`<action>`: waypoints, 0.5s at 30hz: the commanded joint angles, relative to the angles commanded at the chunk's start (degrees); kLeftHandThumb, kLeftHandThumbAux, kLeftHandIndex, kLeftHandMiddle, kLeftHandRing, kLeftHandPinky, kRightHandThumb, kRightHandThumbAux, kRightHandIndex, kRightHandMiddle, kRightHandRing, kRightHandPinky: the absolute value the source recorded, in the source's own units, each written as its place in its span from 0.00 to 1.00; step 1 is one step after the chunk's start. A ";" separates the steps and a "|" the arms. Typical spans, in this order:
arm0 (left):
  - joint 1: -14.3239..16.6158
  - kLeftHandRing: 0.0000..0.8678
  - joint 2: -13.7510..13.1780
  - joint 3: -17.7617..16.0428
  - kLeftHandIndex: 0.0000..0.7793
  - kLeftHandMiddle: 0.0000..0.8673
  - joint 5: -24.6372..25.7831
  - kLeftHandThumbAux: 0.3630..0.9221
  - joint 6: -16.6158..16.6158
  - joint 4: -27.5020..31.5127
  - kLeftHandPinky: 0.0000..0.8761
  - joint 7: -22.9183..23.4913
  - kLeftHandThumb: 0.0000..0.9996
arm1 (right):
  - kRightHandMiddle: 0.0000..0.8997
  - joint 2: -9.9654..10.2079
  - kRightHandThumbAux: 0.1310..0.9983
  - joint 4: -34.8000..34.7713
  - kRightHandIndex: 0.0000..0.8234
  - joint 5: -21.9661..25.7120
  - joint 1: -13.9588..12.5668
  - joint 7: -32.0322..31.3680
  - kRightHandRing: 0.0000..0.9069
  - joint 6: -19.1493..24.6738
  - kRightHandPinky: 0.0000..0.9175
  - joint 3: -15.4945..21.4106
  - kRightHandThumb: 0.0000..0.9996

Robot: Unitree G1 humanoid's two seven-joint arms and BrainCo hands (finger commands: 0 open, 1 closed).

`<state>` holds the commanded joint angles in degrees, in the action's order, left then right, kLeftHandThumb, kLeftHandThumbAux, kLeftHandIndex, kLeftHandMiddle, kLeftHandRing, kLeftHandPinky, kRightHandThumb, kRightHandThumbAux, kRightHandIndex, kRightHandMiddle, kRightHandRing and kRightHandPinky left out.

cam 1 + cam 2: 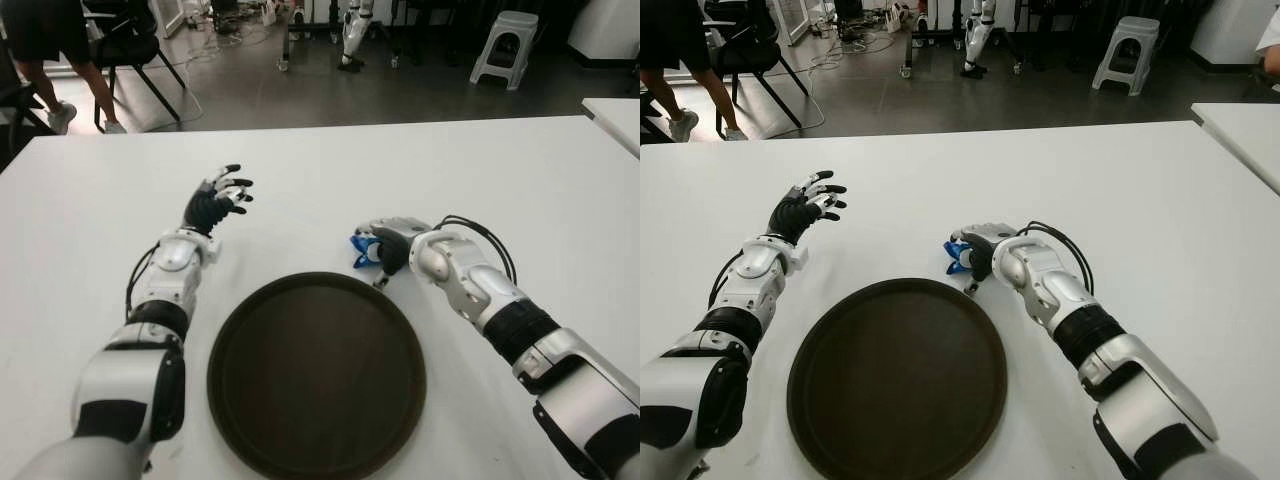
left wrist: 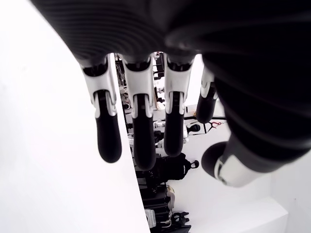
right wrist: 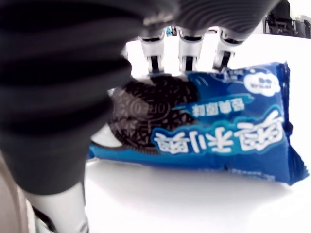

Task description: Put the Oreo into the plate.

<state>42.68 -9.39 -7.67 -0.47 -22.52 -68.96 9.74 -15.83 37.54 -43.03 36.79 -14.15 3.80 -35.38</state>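
A blue Oreo packet (image 3: 209,131) lies on the white table (image 1: 520,170), just beyond the far right rim of the round dark brown plate (image 1: 300,390). My right hand (image 1: 385,250) covers the packet, with only its blue end (image 1: 359,247) showing at the hand's left. In the right wrist view several fingers (image 3: 187,51) curl down over the packet's far edge and the thumb (image 3: 53,204) stands at its near side. My left hand (image 1: 222,195) hovers to the far left of the plate with fingers (image 2: 136,126) spread, holding nothing.
Beyond the table's far edge are a dark floor, a black chair (image 1: 125,50) with a person's legs (image 1: 55,95) at the left, and a grey stool (image 1: 505,45) at the right. A second white table's corner (image 1: 615,115) shows far right.
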 joint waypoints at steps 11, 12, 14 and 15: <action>-0.25 0.40 -0.14 0.10 0.21 0.35 0.00 0.55 0.07 0.52 0.47 0.70 0.23 | 0.66 0.25 0.71 4.55 0.51 -2.22 1.02 8.35 0.66 -0.78 0.65 -1.29 0.66; -0.25 0.40 -0.14 0.09 0.21 0.36 0.00 0.55 0.10 0.56 0.47 0.68 0.23 | 0.67 0.31 0.71 5.01 0.51 -2.38 1.21 8.83 0.66 -0.79 0.65 -1.44 0.67; -0.26 0.41 -0.14 0.05 0.21 0.36 0.03 0.55 0.19 0.59 0.47 0.64 0.23 | 0.68 0.40 0.70 5.38 0.51 -2.83 1.35 9.71 0.67 -0.59 0.65 -1.66 0.68; -0.28 0.41 -0.13 0.02 0.21 0.36 0.06 0.55 0.20 0.62 0.47 0.62 0.23 | 0.68 0.46 0.70 5.69 0.51 -3.06 1.47 10.22 0.67 -0.46 0.65 -1.75 0.68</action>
<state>42.40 -9.52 -7.65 -0.41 -22.32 -68.34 10.36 -15.38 43.23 -46.08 38.26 -3.93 3.33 -37.13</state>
